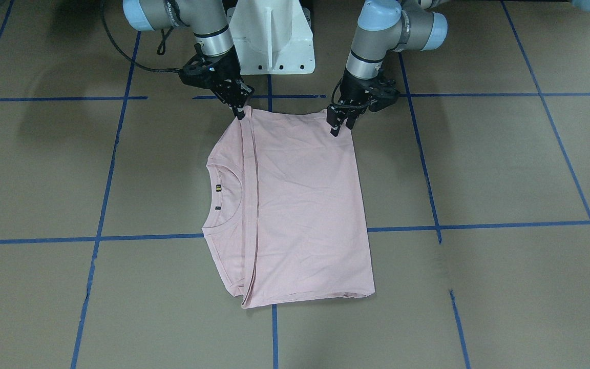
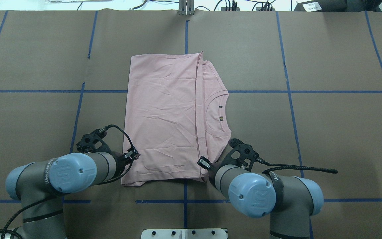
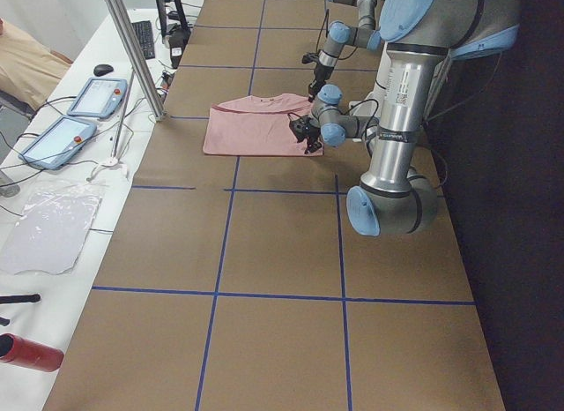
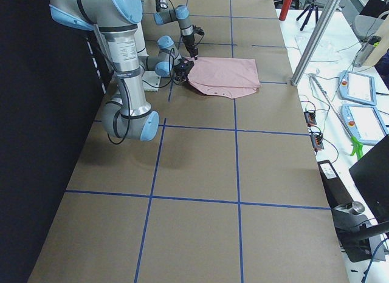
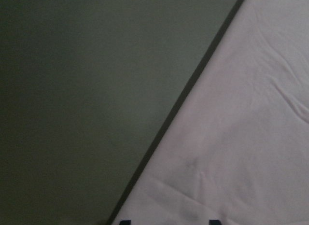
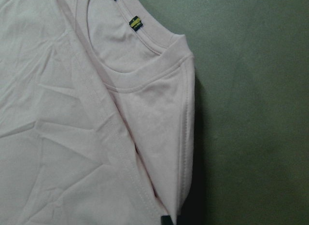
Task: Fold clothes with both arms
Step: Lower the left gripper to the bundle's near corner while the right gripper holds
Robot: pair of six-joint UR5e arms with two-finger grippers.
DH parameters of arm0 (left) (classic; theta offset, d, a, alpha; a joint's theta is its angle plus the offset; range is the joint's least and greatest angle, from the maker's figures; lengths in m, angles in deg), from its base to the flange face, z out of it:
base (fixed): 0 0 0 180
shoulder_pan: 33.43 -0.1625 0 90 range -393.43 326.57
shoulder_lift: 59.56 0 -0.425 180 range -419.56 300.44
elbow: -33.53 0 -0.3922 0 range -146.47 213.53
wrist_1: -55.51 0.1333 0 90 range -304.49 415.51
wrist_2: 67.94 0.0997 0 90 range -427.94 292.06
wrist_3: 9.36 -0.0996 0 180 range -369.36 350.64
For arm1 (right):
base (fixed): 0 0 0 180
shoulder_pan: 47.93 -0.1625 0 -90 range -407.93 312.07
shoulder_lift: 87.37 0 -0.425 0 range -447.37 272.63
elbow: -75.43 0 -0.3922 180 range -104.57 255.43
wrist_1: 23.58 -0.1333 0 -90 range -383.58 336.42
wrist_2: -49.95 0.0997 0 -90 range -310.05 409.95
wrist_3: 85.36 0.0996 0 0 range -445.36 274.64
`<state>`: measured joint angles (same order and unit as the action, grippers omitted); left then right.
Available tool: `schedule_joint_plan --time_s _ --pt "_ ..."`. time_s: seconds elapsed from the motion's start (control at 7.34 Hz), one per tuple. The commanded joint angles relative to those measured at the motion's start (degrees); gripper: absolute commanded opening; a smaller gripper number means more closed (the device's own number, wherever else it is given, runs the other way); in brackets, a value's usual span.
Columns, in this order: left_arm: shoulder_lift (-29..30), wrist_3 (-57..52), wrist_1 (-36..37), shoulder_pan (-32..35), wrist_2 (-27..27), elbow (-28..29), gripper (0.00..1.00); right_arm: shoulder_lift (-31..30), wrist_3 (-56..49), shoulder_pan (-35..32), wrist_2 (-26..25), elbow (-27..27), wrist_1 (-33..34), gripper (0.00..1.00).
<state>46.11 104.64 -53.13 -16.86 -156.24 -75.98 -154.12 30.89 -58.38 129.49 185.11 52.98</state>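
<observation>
Overhead exterior gave me the layout. The T-shirt (image 2: 164, 116) lay flat on the desk (image 2: 327, 132), straight out from the pedestal base (image 2: 184, 233). It was folded into a rectangle whose long axis ran directly away from that base, and its collar (image 6: 140, 73) faced the robot's right.

Both grippers sat at the short edge nearest the pedestal base, one at each corner, and neither arm was closer to the cloth than the other. The left gripper (image 1: 341, 124) stood at the corner away from the collar. Its wrist camera showed two dark fingertips (image 5: 124, 221) set apart with pink fabric spanning between them, so I read it as spread and not yet pinching. The right gripper (image 1: 240, 108) was at the collar-side corner. It looked drawn together on the hem there, though only one dark tip showed in its wrist view, so I held that loosely.

From both grippers the rest of the shirt stretched away from the pedestal base. I judged the coming fold would turn on that: lift the near edge evenly, then carry it along the long axis to the far edge with both corners level.
</observation>
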Motion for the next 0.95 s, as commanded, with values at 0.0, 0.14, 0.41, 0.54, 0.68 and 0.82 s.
schedule_joint_plan --time_s 0.0,0.14,0.41,0.54,0.68,0.82 --pt "-0.12 0.08 4.75 -0.49 -0.82 -2.64 0.62 -0.05 -0.05 -0.01 0.0 0.0 0.0 0.0" --pt "-0.2 0.08 4.76 -0.49 -0.82 -2.38 0.62 0.04 -0.06 -0.01 0.0 0.0 0.0 0.0" --pt "-0.9 1.91 4.84 -2.85 -0.82 -2.28 0.6 0.13 -0.06 0.08 0.0 0.0 0.0 0.0" --pt "-1.26 2.8 4.84 -4.25 -0.82 -2.37 0.58 0.21 -0.06 0.08 0.0 0.0 0.0 0.0" --pt "-1.61 2.89 5.28 -4.35 -0.82 -3.07 0.57 0.21 -0.06 0.08 0.0 0.0 0.0 0.0" --pt "-1.7 2.89 5.72 -4.35 -0.82 -3.08 0.55 0.21 -0.06 0.08 0.0 0.0 0.0 0.0"
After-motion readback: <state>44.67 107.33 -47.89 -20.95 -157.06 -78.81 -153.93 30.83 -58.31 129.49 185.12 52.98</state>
